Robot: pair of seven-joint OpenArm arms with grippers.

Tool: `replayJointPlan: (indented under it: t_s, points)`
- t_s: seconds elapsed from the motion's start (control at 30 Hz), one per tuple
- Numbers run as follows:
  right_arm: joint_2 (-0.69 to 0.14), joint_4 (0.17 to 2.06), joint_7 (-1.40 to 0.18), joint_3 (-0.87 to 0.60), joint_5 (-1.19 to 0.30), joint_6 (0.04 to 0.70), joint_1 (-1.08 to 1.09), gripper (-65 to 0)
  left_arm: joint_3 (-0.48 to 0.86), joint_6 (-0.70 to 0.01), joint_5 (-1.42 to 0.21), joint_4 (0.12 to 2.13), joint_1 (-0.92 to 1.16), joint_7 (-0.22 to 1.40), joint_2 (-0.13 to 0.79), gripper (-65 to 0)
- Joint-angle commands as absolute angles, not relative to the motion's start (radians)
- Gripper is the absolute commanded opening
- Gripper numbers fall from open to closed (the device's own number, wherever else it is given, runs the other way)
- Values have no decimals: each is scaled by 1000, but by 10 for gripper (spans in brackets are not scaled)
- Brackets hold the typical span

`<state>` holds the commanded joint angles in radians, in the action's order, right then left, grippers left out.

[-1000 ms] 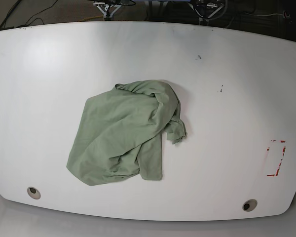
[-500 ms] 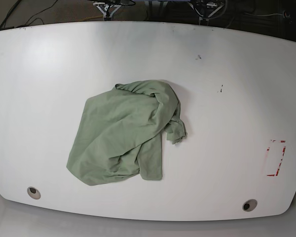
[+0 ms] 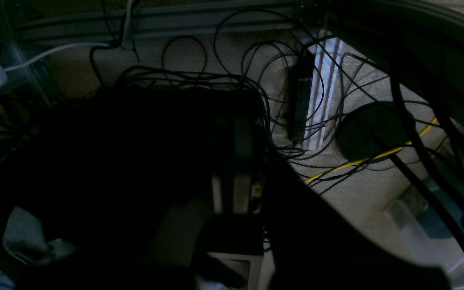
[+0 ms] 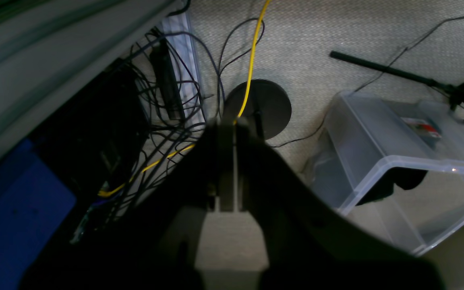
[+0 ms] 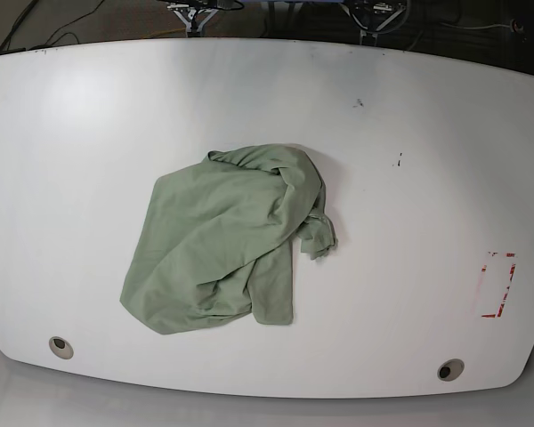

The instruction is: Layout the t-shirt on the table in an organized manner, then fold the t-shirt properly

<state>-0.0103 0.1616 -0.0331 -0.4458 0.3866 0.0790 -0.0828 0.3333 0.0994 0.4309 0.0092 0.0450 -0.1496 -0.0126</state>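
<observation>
T-shirt (image 5: 227,242) seen crumpled mid-table (image 5: 427,178); nothing laid out, nothing folded. Whole task judged left. Right gripper (image 4: 227,169) pressed together; left gripper (image 3: 236,177) too dark, state untellable.

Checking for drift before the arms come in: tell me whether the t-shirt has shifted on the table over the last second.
No. The t-shirt keeps the same crumpled outline and the same spacing from the left grey grommet and the red tape marks.
</observation>
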Motion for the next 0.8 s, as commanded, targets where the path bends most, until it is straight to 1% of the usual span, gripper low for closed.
replayJointPlan:
  t_s: [0.27, 0.8]
  points:
    - [-1, 157, -19, -443, 381, 73, -85, -646, 328, 94, 437, 10, 64, -160, -45, -636]
    - [-1, 157, -19, -443, 381, 73, -85, -646, 329, 94, 437, 10, 65, -162, -48, -636]
